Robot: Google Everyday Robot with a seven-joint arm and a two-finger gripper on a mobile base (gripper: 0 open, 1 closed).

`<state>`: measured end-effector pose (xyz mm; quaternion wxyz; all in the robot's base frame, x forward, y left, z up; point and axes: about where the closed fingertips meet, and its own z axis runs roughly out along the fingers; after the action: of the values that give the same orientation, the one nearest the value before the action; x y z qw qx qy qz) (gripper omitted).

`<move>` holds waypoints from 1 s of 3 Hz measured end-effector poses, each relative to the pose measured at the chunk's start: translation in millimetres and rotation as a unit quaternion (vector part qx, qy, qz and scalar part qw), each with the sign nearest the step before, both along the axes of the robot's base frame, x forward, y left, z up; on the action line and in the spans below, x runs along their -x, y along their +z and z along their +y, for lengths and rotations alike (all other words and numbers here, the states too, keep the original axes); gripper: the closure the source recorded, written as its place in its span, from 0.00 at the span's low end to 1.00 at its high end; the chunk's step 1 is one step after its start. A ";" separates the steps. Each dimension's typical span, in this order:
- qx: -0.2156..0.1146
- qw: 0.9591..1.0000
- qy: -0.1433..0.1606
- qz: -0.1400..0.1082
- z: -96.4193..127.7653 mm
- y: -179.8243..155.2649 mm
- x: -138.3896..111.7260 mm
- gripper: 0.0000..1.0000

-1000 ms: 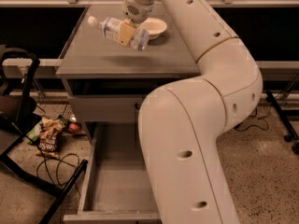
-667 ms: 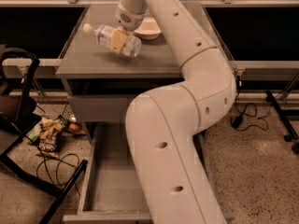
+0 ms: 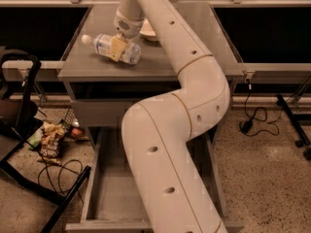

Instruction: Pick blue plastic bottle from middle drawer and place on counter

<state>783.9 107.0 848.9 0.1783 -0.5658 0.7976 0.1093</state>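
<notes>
The blue plastic bottle (image 3: 108,46) is clear with a white cap at its left end and a pale label. It lies tilted over the left part of the counter (image 3: 92,64). My gripper (image 3: 118,47) is opening around the bottle's middle, its tan pads across the label. I cannot tell whether the bottle touches the counter. The middle drawer (image 3: 109,188) stands pulled open below, its grey floor bare where my arm does not hide it. My white arm (image 3: 175,130) covers the drawer's right half.
A white bowl (image 3: 148,32) sits on the counter behind the gripper, partly hidden by the arm. Snack bags (image 3: 51,140) and cables lie on the floor at the left, beside a black chair frame (image 3: 19,115). More cables lie at the right.
The gripper has carried the bottle leftward and a little nearer over the counter, away from the bowl.
</notes>
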 end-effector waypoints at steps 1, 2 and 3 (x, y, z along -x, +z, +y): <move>0.000 1.000 0.000 0.000 0.0 -0.1 0.3 0.57; 0.000 1.000 0.000 0.000 0.0 -0.1 0.3 0.35; 0.000 1.000 0.000 0.000 0.0 -0.1 0.2 0.11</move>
<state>783.7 107.1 848.8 0.1785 -0.5657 0.7976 0.1093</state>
